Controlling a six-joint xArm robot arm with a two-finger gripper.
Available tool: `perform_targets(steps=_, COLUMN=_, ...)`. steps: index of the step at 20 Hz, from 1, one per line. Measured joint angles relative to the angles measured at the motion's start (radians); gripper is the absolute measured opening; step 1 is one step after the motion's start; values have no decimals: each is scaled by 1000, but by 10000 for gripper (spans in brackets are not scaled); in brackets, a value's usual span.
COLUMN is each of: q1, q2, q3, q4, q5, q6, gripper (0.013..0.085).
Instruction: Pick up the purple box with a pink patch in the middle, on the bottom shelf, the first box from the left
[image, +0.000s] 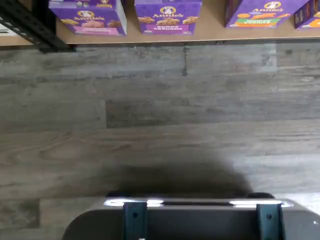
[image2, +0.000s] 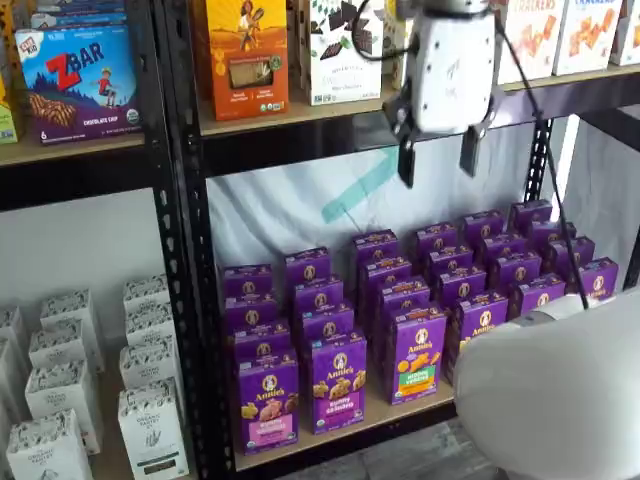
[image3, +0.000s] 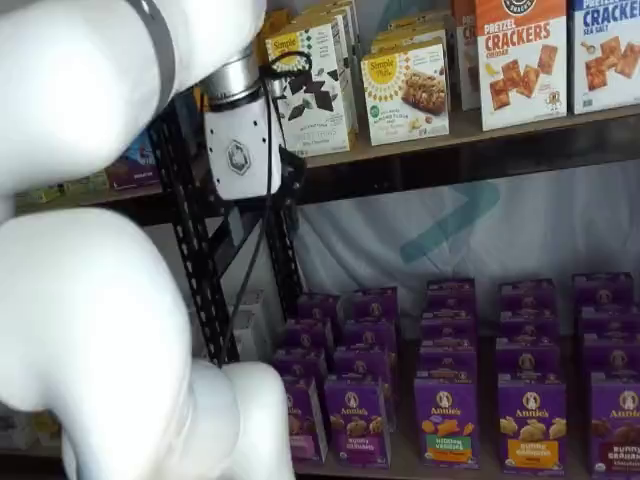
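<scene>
Purple box (image2: 268, 402) bears a pink patch; white-bodied tool (image2: 440, 152) has black fingers.

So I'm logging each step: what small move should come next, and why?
Probably lower the gripper toward the upright purple cardboard box with the pink patch. Its black fingers hang open, level with the upper shelf, far above the tan wooden bottom shelf.

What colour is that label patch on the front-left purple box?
Pink, clearest in a shelf view, on the purple box.

Purple box (image2: 267, 403) upright, front-left on bottom shelf (image2: 400, 415)
</scene>
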Motion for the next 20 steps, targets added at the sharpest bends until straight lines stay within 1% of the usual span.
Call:
perform_targets(steps=2, q1=-1, q2=5, q3=73, q4=1, q5=-84, q6=0, gripper=850)
perform_targets(steps=7, q1=-28, q2=51, q3=210, q4=40, q5=-256, q6=-34, gripper=850)
perform_targets(steps=9, q1=-26, q2=84, q3=252, q4=48, q5=-323, q6=-37, gripper=850)
perform_targets(steps=13, q1=-1, q2=208, q3=328, q4=51, q5=-497, q6=-23, gripper=850)
perform_targets(steps=16, q1=27, q2=329, q3=390, q4=62, q5=-707, q6=-12, gripper=850)
perform_targets(steps=17, q1=34, q2=365, q3=400, q4=63, q5=-760, q6=-8, gripper=850)
perform_targets(steps=20, q1=63, q2=520, q3=401, q4=47, q5=-910, q6=24, gripper=850)
